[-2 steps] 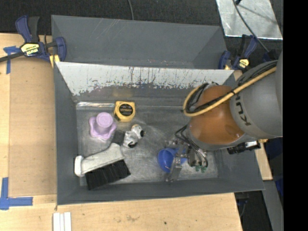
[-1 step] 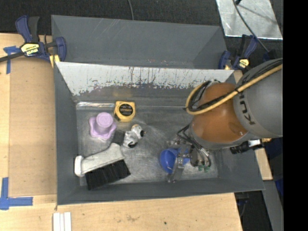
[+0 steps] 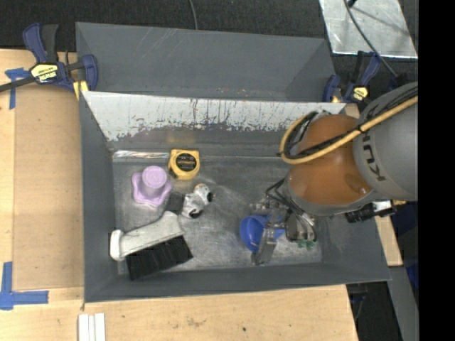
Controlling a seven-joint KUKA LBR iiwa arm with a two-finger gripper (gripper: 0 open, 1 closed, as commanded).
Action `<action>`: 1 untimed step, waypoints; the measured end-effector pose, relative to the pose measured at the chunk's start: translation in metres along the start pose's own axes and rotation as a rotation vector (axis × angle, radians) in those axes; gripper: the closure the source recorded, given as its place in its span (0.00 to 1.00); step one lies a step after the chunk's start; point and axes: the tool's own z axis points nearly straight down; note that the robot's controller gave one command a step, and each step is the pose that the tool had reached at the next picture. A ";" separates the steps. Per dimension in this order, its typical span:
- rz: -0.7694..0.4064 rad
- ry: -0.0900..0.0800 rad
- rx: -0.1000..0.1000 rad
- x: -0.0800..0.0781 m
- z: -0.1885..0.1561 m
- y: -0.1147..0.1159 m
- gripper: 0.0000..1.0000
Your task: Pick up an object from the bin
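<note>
In the camera view, the arm comes in from 3 o'clock. Its orange wrist cover and looped cables hang above the right part of the grey bin [image 3: 96, 212]. The gripper [image 3: 269, 244] is low over the bin floor at about 4 o'clock from the floor's middle, close to the near wall. Its metal parts are crowded together and partly hidden under the wrist, so I cannot tell whether it is spread or pressed together.

A small blue rounded thing [image 3: 249, 231] lies at the gripper's 9 o'clock, just beside it and seemingly touching it. The view does not show whether it is actually gripped.

The other things lie well apart from the gripper, across the left half of the floor:
- A yellow tape measure [image 3: 183, 163] with a dark round face sits at about 11 o'clock, near the far wall.
- A lilac plastic piece [image 3: 149, 186] with a raised round top is at 10 o'clock.
- A small black-and-white thing [image 3: 196, 200] lies just to the lilac piece's 4 o'clock.
- A brush [image 3: 151, 246] with a white handle and black bristles lies at 8 o'clock, by the near left corner.
</note>
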 end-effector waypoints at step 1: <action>0.000 -0.005 -0.001 -0.001 -0.017 0.000 1.00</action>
